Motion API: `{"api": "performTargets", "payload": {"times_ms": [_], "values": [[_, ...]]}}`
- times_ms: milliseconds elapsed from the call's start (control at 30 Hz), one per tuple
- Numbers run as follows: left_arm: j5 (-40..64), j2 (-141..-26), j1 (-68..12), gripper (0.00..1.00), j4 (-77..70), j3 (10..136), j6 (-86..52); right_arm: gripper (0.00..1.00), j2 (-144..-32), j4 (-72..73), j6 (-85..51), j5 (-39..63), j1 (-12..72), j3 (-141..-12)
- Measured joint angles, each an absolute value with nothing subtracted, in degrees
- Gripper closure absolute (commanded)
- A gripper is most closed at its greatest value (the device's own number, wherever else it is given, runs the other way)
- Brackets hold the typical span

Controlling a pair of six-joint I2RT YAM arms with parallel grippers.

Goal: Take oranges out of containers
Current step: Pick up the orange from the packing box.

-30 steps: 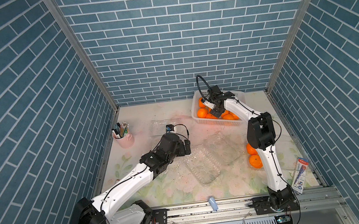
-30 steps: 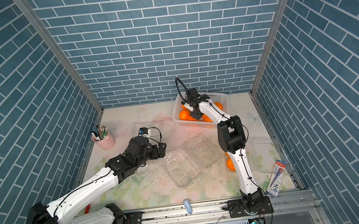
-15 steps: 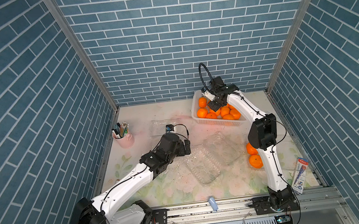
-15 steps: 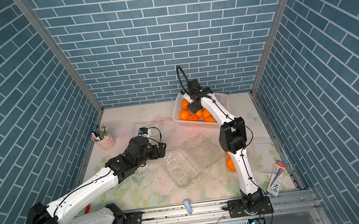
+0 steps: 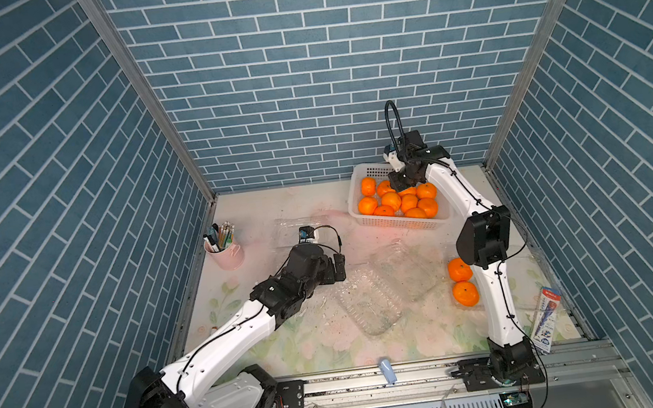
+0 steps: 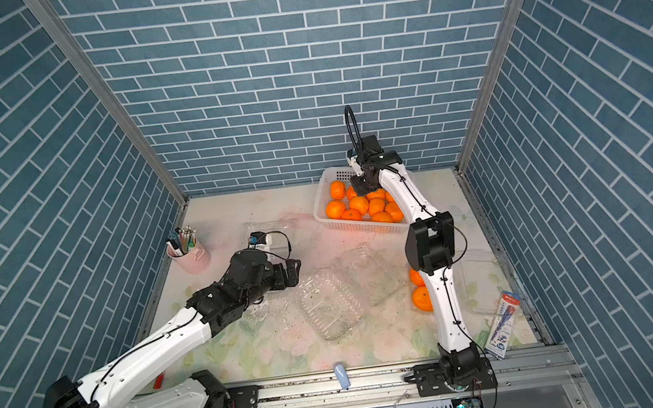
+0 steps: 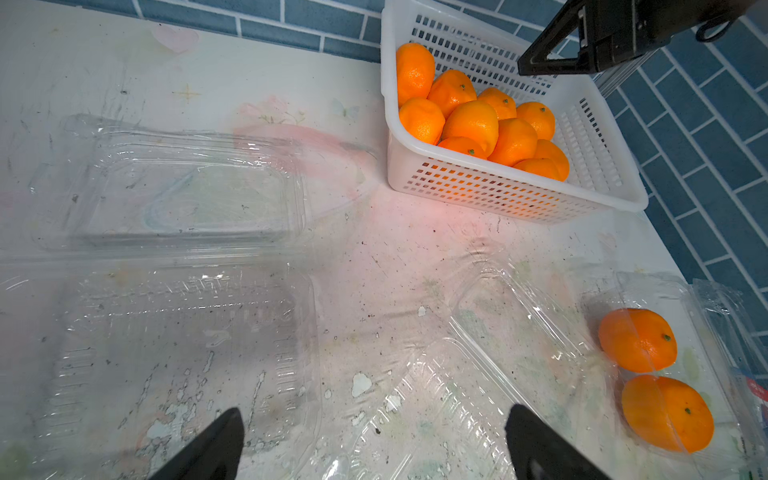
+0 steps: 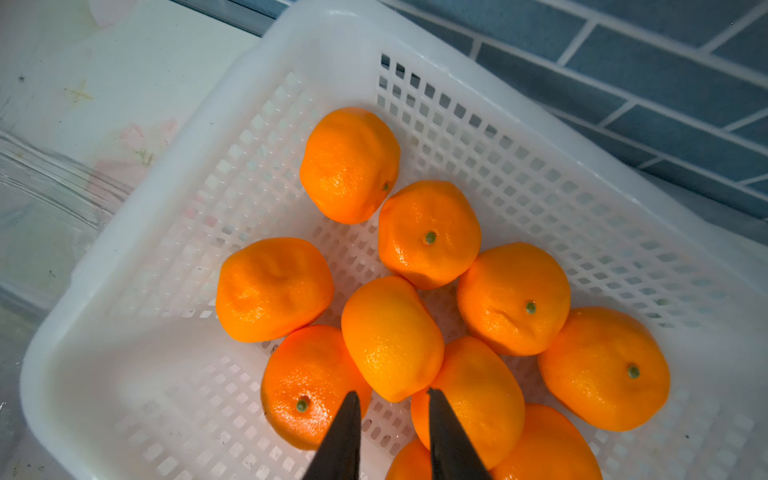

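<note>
Several oranges (image 5: pixel 391 201) are piled in the white basket (image 5: pixel 398 222) at the back right. My right gripper (image 8: pixel 390 392) hangs just above them, its jaws a narrow gap apart with nothing between; both top views show it (image 5: pixel 400 184) (image 6: pixel 360 187). Two more oranges (image 5: pixel 460 270) (image 7: pixel 667 411) lie in a clear container (image 7: pixel 706 299) beside the right arm. An open empty container (image 5: pixel 384 286) lies mid-table. My left gripper (image 7: pixel 376 415) stands wide open and empty between it and another empty container (image 7: pixel 166 195).
A pink cup of pens (image 5: pixel 224 248) stands at the left wall. A blue packet (image 5: pixel 547 320) lies at the front right. On the front rail lies a small pale blue object (image 5: pixel 386 370). Brick walls close three sides.
My right gripper has lifted a little out of the basket toward the back wall, and its jaws narrowed slightly. More oranges show beneath it. The left arm has stayed still.
</note>
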State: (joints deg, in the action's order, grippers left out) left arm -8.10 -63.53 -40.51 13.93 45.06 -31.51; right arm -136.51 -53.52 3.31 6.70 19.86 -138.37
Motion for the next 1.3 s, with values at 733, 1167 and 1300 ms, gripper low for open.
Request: {"api": "performTargets", "payload": {"times_ms": [733, 1167, 1300], "values": [[-7.70, -63.72, -40.47, 0.01, 13.91, 43.92, -31.55, 0.75, -139.02, -53.98, -1.28, 12.10, 19.92, -137.05], [-7.66, -63.70, -40.47, 0.01, 14.74, 43.24, -31.51, 0.75, -139.87, -53.69, -3.05, 13.76, 19.33, -135.41], [-7.64, -63.77, -40.47, 0.01, 14.74, 43.24, -31.48, 0.72, -139.79, -53.52, -3.31, 13.78, 19.20, -135.02]]}}
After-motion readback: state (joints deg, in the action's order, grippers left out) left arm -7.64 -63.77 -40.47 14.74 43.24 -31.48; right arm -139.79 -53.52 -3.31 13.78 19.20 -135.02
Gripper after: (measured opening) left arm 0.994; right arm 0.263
